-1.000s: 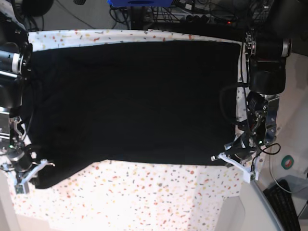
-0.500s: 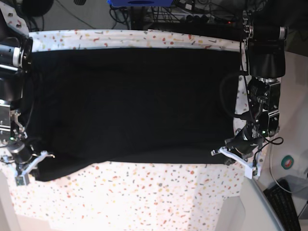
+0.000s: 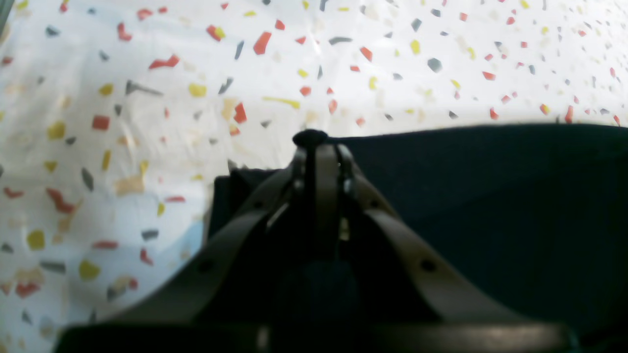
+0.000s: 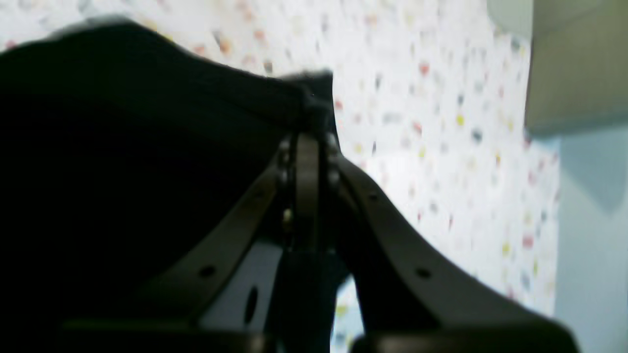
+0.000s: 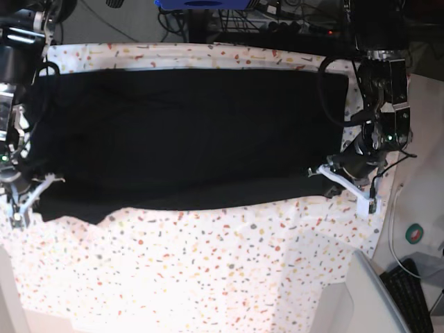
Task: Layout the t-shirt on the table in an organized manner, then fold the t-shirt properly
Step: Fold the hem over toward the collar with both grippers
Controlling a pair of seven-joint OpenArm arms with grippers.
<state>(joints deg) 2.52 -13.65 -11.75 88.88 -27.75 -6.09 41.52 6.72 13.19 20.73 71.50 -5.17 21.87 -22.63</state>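
The left gripper point(image 5: 320, 171) is clenched on the near corner of the t-shirt point(image 5: 187, 132), on the right side of the base view. In the left wrist view its two grey fingers point(image 3: 319, 166) are pressed together with a fold of black fabric pinched at their tips, and the hem of the t-shirt point(image 3: 490, 196) runs off to the right over the table point(image 3: 147, 98). The right gripper point(image 5: 43, 182) is clenched on the opposite near corner, on the left side of the base view. Its wrist view shows the fingers point(image 4: 306, 162) closed tight with the black cloth point(image 4: 122, 147) bunched at the tips and draped to the left, raised a little off the table point(image 4: 417, 147) there.

The t-shirt lies spread wide across the far half of the table point(image 5: 208, 277), stretched between the two grippers as a long dark band. Its far edge runs nearly straight, just short of the table's far rim. Its near edge is straight toward the left gripper and dips into a small uneven flap close to the right gripper. The near half of the speckled table is bare and brightly lit.

Beyond the far rim lie tangled dark cables point(image 5: 277, 21) and a blue object point(image 5: 201, 4). At the lower right, off the table, sit a round green and red button point(image 5: 415, 233) and part of a keyboard point(image 5: 409, 295).
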